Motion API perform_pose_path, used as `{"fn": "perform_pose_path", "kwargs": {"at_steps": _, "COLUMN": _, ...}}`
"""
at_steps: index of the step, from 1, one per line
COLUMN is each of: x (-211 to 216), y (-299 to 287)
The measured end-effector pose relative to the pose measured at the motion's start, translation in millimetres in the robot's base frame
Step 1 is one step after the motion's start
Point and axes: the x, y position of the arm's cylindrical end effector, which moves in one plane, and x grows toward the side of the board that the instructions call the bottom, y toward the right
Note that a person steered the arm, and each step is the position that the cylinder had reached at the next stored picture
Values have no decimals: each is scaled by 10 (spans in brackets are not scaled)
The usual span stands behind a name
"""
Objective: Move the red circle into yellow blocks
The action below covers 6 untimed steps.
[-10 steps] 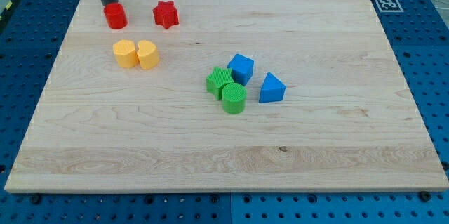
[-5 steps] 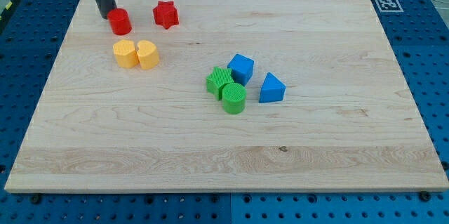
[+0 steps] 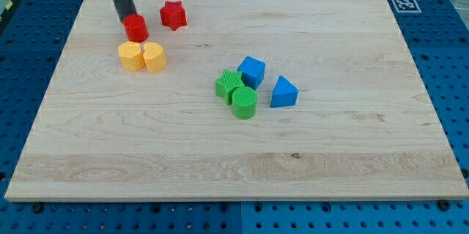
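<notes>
The red circle (image 3: 135, 28) is a short red cylinder near the board's top left. It sits just above two yellow blocks (image 3: 142, 56) that stand side by side, close to them or touching. My tip (image 3: 127, 20) rests against the red circle's upper left side. The dark rod rises from there to the view's top edge.
A red star (image 3: 174, 15) lies right of the red circle. Two green blocks (image 3: 237, 94), a blue cube (image 3: 251, 70) and a blue triangle (image 3: 283, 92) cluster near the board's middle. The wooden board (image 3: 234, 168) lies on a blue pegboard table.
My tip has pushed the red circle down and to the right, from about 30 pixels above the yellow blocks to just above them. The other blocks have not moved.
</notes>
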Motion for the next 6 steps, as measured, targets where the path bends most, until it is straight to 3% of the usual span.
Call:
{"fn": "perform_pose_path", "kwargs": {"at_steps": 2, "x": 205, "y": 31}}
{"fn": "perform_pose_path", "kwargs": {"at_steps": 6, "x": 189, "y": 328}}
